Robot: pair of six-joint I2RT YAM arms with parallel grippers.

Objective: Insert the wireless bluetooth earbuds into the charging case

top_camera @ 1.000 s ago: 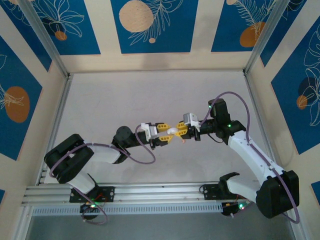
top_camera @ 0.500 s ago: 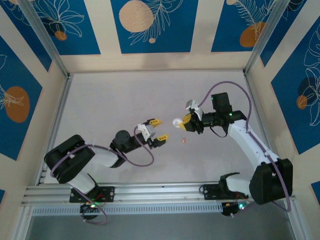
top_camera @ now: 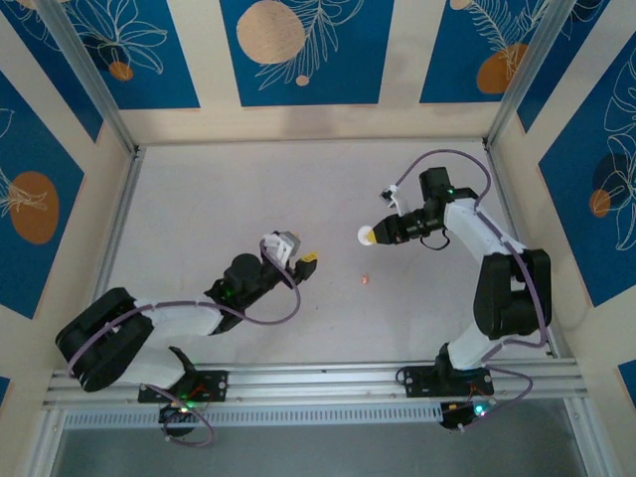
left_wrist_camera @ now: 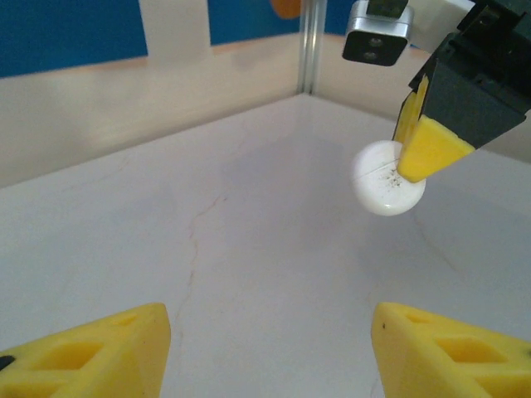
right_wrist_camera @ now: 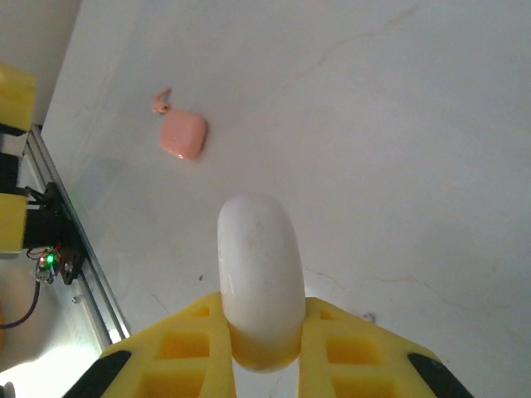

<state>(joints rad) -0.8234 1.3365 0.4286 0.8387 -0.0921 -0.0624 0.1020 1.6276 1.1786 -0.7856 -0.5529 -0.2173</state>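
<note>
The right gripper (right_wrist_camera: 257, 332) is clenched on a white round puck (right_wrist_camera: 257, 274), held over the right half of the desk (top_camera: 219, 199). The left gripper (left_wrist_camera: 270, 336) hangs released, with nothing between its fingers. The charging case (right_wrist_camera: 182, 135) lies near the middle of the desk, with what looks like one earbud (right_wrist_camera: 159, 101) just beside it.

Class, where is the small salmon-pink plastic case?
The case lies on the table between the arms, nearer the right claw in the top view, a tiny pink earbud beside it.
</note>
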